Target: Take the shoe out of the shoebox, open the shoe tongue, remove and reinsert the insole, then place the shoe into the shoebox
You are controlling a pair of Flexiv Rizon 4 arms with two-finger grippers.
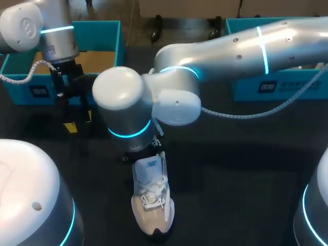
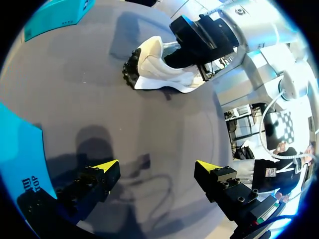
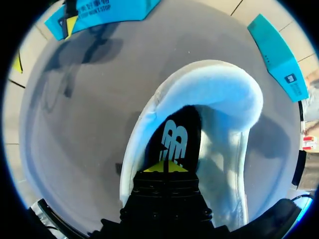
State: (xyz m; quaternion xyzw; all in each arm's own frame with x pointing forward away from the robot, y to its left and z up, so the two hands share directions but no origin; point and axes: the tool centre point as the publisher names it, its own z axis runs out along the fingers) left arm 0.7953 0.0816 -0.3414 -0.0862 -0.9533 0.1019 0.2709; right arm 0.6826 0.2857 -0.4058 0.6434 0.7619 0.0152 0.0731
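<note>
The shoe [image 1: 152,200], at six o'clock on the dark grey table [image 1: 230,169], is seen in cream-white with white laces and a black toe edge. Its insole [image 3: 174,139] is black, marked with a pale logo. The shoebox [image 1: 97,25] at eleven o'clock is turquoise outside and brown inside. The black left gripper [image 2: 157,167] and right gripper [image 3: 165,167] are tipped with yellow.

Dark grey table [image 1: 246,169], matte surface, soft shadows

A dark table [image 1: 230,169] carries a white sneaker [image 1: 152,197] at lower centre, a teal shoebox [image 1: 97,26] upper left, and a second teal box [image 1: 246,88] upper right.
</note>
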